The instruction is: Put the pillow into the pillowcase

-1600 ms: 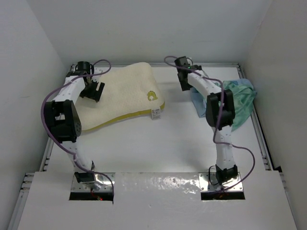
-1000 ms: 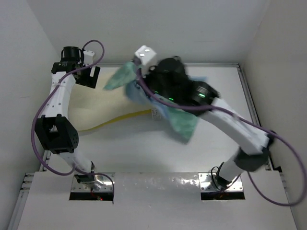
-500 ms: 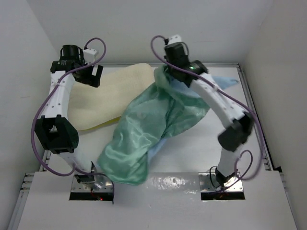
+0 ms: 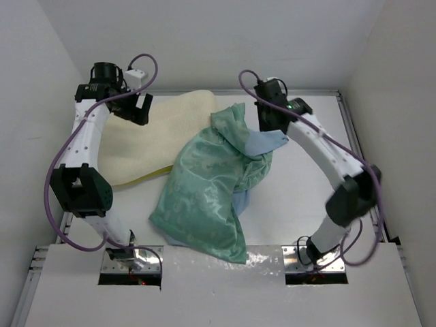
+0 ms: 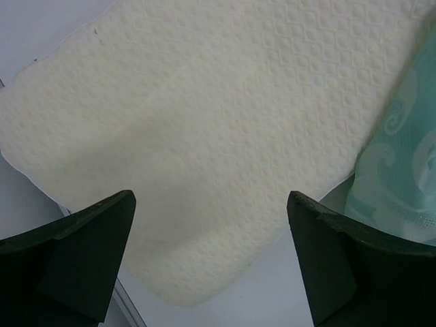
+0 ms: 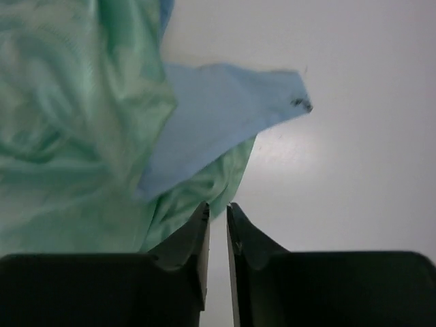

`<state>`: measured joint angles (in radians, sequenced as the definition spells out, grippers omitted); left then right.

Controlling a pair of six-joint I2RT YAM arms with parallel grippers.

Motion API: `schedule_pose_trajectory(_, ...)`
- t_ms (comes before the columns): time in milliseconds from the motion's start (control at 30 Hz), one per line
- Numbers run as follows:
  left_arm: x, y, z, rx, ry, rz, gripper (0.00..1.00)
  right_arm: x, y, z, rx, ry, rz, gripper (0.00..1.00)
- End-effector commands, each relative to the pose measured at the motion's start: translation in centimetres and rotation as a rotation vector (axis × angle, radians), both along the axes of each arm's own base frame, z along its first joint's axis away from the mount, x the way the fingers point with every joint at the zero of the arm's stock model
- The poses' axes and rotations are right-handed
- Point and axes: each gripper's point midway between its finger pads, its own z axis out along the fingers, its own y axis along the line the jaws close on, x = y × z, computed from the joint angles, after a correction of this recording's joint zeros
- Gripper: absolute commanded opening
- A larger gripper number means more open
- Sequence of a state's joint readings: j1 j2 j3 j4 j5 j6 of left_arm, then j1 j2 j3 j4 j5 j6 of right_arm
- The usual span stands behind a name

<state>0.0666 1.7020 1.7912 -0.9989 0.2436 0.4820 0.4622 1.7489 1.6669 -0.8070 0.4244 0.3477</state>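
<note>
The pillow (image 4: 136, 146) lies along the far-left part of the table (image 4: 300, 204), its long axis running left to right. The pillowcase (image 4: 204, 184) is sprawled crumpled across the middle. Its long axis slants from the far centre down to the near edge, and its far end laps over the pillow's right end.

The left gripper (image 4: 138, 109) hovers above the pillow's far-left part with its jaws spread wide and nothing in them. The right gripper (image 4: 267, 121) hangs over bare table just right of the case's far end. Its jaws are parted only by a narrow slit, and no cloth is between them.

The coming move likely turns on where the case's mouth is. A light blue flap (image 6: 218, 109) of the inner side shows at the far-right end, just beside the right gripper (probably the opening's edge, though the rumpled folds leave that unsure). If so, the mouth faces away from the pillow. The right arm is the nearer one to pinch that edge, and the left arm is placed to handle the pillow.
</note>
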Motion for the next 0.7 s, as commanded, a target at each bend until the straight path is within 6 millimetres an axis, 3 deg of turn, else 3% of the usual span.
schedule_pose_trajectory(0, -0.7, -0.1, 0.3, 0.017, -0.004, -0.014, 0.92, -5.4, 4.4, 1.0, 0.226, 0.014, 0.172, 0.11)
schedule_pose_trajectory(33, -0.8, 0.1, 0.4, 0.023, -0.005, -0.008, 0.92, -8.3, 5.2, -2.9, 0.203, 0.108, 0.25, 0.14)
schedule_pose_trajectory(67, -1.1, 0.2, 0.4, 0.033, -0.008, -0.004, 0.92, -10.5, 6.3, -4.4, 0.183, 0.137, 0.34, 0.38)
schedule_pose_trajectory(100, -1.3, 0.4, 0.4, 0.044, -0.007, -0.001, 0.92, -15.4, 8.4, -7.0, 0.111, 0.193, 0.533, 0.52)
schedule_pose_trajectory(167, -1.8, 0.9, -0.3, 0.069, 0.012, 0.01, 0.92, -19.2, 11.1, -8.8, 0.102, 0.185, 0.71, 0.78)
schedule_pose_trajectory(200, -1.9, 1.1, -0.4, 0.079, 0.014, 0.016, 0.92, -22.0, 12.6, -9.7, 0.092, 0.193, 0.809, 0.95)
schedule_pose_trajectory(233, -2.2, 1.2, -0.8, 0.082, 0.028, 0.021, 0.92, -24.0, 12.7, -11.4, 0.09, 0.235, 0.859, 0.95)
schedule_pose_trajectory(300, -2.4, 1.4, -1.3, 0.085, 0.043, 0.037, 0.92, -26.5, 13.1, -13.0, 0.053, 0.285, 0.905, 0.95)
schedule_pose_trajectory(400, -2.6, 1.2, -1.7, 0.071, 0.057, 0.042, 0.92, -28.7, 13.3, -15.5, -0.02, 0.327, 0.91, 0.95)
schedule_pose_trajectory(467, -2.8, 1.5, -2.0, 0.081, 0.063, 0.053, 0.92, -28.6, 13.5, -17.1, -0.054, 0.302, 0.875, 0.95)
schedule_pose_trajectory(567, -3.2, 1.7, -2.3, 0.092, 0.07, 0.065, 0.92, -29.7, 12.8, -21.9, -0.011, 0.335, 0.815, 0.92)
schedule_pose_trajectory(600, -3.4, 1.8, -2.1, 0.094, 0.064, 0.066, 0.92, -30.5, 12.8, -22.9, 0.015, 0.369, 0.817, 0.86)
schedule_pose_trajectory(633, -3.5, 1.8, -2.1, 0.096, 0.064, 0.064, 0.92, -30.8, 13.1, -23.6, 0.042, 0.382, 0.804, 0.74)
schedule_pose_trajectory(667, -3.8, 1.8, -2.0, 0.099, 0.057, 0.063, 0.92, -31.1, 13.4, -23.8, 0.046, 0.397, 0.806, 0.43)
